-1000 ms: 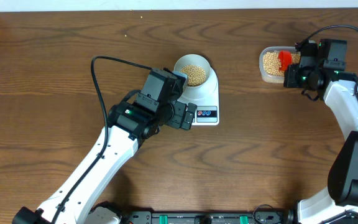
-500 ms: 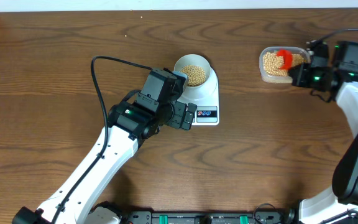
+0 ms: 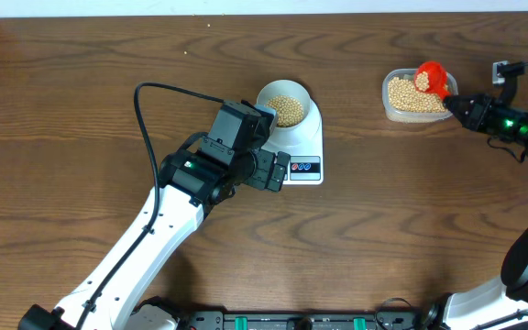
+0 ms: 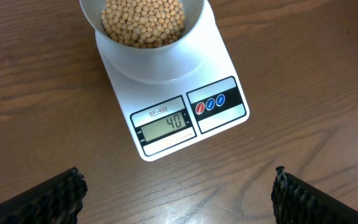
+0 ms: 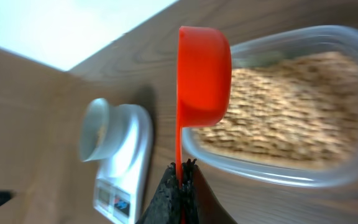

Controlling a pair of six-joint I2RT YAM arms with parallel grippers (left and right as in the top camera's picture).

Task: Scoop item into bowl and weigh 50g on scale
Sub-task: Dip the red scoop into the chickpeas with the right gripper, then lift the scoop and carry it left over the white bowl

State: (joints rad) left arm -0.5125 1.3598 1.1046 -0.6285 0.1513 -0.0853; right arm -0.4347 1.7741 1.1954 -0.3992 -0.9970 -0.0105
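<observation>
The pale bowl (image 3: 287, 108) sits on the white scale (image 3: 304, 147) and holds tan beans (image 3: 288, 111). In the left wrist view the scale's display (image 4: 165, 122) reads 40, below the bowl (image 4: 143, 25). My left gripper (image 4: 178, 193) is open and empty, hovering just in front of the scale. My right gripper (image 3: 459, 106) is shut on the handle of a red scoop (image 3: 431, 78) holding beans, lifted above the clear tub (image 3: 411, 97) of beans. The right wrist view shows the scoop (image 5: 202, 74), the tub (image 5: 291, 112) and the scale (image 5: 126, 168).
The table is brown wood. A black cable (image 3: 168, 92) loops from the left arm. The tub stands at the back right, about a hand's width right of the scale.
My right gripper has pulled back to the right and lifted the red scoop out of the tub with beans in it. The left arm has not moved.
</observation>
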